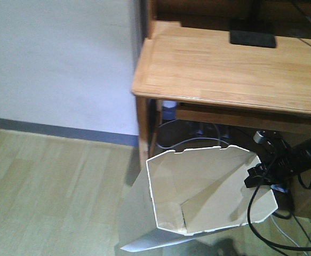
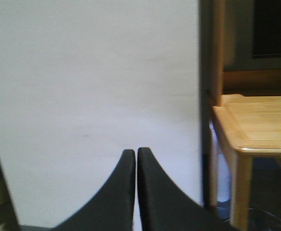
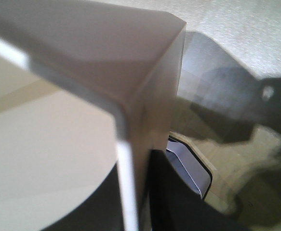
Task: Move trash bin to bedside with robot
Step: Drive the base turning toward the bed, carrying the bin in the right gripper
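Trash bin (image 1: 198, 186) sat lower centre, tilted, beside the wooden desk (image 1: 224, 64) — bed out of view | right gripper (image 1: 254, 175) clamped its rim at frame right | left gripper (image 2: 136, 156) fingers together, empty | risk — thin wall might flex and slip free while dragged.

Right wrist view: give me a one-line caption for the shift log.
Right gripper clamped over the thin rim of the white trash bin at a corner, pale floor beyond.
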`<state>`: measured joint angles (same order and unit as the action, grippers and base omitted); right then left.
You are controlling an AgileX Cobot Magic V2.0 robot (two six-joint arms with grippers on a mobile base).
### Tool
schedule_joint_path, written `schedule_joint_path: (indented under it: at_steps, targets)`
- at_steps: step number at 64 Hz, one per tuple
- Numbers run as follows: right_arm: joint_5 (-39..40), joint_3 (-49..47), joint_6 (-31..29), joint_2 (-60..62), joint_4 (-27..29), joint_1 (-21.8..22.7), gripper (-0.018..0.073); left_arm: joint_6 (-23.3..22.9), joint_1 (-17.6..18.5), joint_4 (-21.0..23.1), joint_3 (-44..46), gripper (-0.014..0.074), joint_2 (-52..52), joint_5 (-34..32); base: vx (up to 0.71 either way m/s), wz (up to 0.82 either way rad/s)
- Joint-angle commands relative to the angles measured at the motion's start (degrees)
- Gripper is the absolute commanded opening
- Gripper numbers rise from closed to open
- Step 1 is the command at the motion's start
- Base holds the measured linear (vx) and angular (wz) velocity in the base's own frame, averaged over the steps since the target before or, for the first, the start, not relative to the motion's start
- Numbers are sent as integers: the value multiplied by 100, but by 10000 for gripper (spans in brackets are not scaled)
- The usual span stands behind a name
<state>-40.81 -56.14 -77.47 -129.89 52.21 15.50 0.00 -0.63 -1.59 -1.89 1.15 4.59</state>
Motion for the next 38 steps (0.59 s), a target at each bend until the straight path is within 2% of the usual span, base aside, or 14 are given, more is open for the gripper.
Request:
schedule_joint_path:
  at_steps: [1, 38]
  targets:
    - [-1296, -59, 9, 397, 497, 7, -4, -79, 36, 54, -66, -6, 43, -422, -9, 51]
    - [-1296, -59, 9, 397, 497, 7, -4, -79, 36, 54, -66, -6, 43, -422, -9, 53]
